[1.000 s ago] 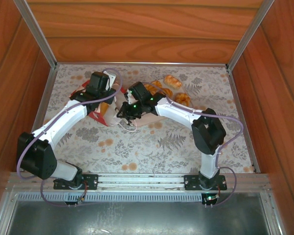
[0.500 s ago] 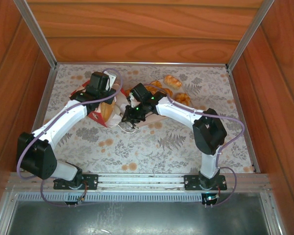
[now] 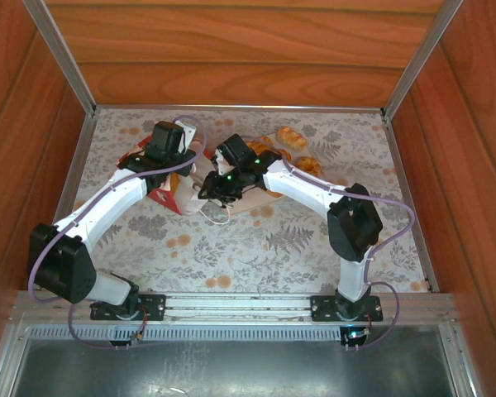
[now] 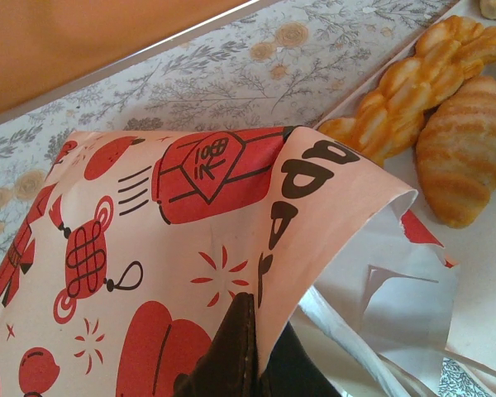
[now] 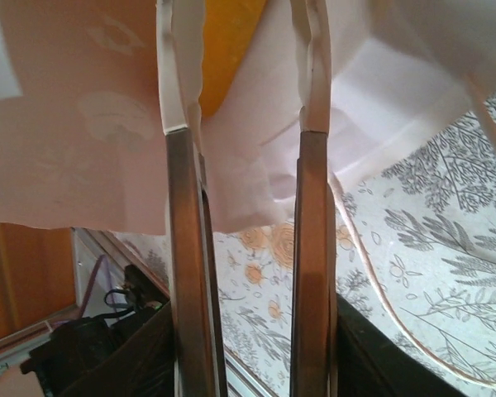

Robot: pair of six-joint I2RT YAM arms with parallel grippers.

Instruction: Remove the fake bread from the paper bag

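Warm even light, soft shadows, close-ups blurred

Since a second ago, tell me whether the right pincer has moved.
Yes, barely. Against the beige tray, the right pincer dipped toward the near edge of the table, then came back almost to where it started, at the paper bag.

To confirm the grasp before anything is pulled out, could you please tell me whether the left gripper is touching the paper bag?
Touching. The left wrist view shows the edge of the paper bag pinched in the left gripper, with no gap.
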